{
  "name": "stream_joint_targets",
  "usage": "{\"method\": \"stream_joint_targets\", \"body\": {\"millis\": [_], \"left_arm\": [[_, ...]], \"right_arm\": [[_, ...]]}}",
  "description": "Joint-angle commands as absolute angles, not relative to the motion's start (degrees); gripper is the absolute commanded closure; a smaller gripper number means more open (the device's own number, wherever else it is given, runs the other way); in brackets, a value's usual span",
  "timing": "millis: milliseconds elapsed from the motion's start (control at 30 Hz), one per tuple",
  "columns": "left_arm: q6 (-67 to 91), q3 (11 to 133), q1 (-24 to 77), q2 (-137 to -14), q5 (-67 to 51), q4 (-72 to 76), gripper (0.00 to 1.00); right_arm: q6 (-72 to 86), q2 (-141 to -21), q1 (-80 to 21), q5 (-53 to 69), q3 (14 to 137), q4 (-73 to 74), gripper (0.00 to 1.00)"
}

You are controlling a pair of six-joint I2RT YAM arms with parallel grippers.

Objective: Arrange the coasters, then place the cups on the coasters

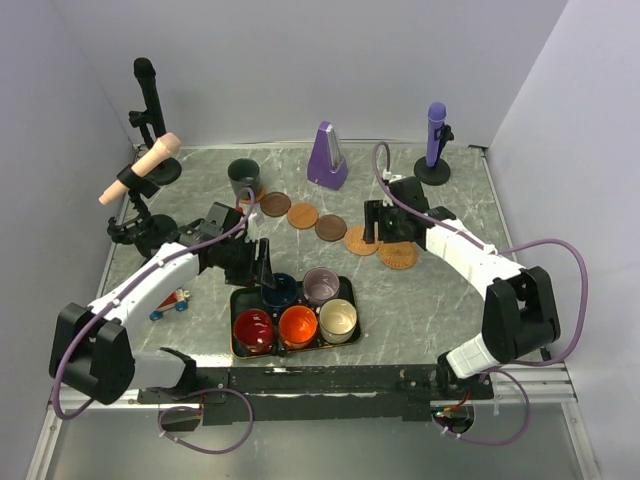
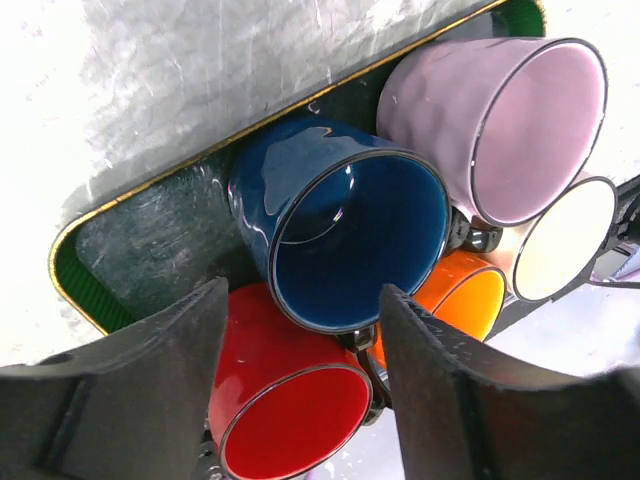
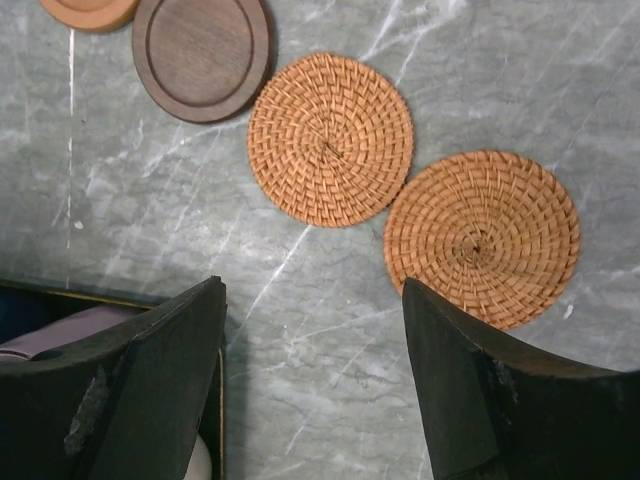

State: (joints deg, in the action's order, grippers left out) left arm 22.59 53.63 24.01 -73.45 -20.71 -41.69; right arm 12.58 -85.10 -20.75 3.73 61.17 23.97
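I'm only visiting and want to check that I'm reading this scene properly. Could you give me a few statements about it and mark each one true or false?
1. The red cup sits in the black tray. True.
2. The dark green-grey cup is in the tray too. False: it stands outside it, at the back of the table.
3. Two woven coasters lie flat on the table. True.
4. The right pincer grips a woven coaster. False: it is open and empty above the table.
5. The left pincer hangs over the orange cup. False: it is over the navy cup.
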Motion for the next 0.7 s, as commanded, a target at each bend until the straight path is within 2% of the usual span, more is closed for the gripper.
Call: {"method": "stream_joint_targets", "body": {"millis": [0, 300, 433, 567, 667], "left_arm": [[24.3, 53.2, 25.0, -74.5, -20.3, -41.6, 0.36], [26.1, 53.4, 28.0, -78.1, -14.2, -40.9, 0.54], [27.2, 54.1, 28.8, -79.2, -11.9, -40.7, 0.72], [28.4, 56.6, 28.8, -79.0, -7.4, -42.8, 0.99], [29.5, 60.9, 28.8, -78.8, -4.9, -45.0, 0.99]], "right_arm": [[13.5, -79.8, -21.2, 2.7, 59.4, 23.6, 0.22], [14.7, -76.5, -21.2, 1.4, 56.1, 24.0, 0.22], [15.2, -75.9, -21.2, 1.1, 55.6, 23.7, 0.22], [15.4, -75.9, -21.2, 0.7, 55.6, 23.7, 0.22], [15.4, -75.7, -21.2, 0.3, 55.5, 23.6, 0.22]]}}
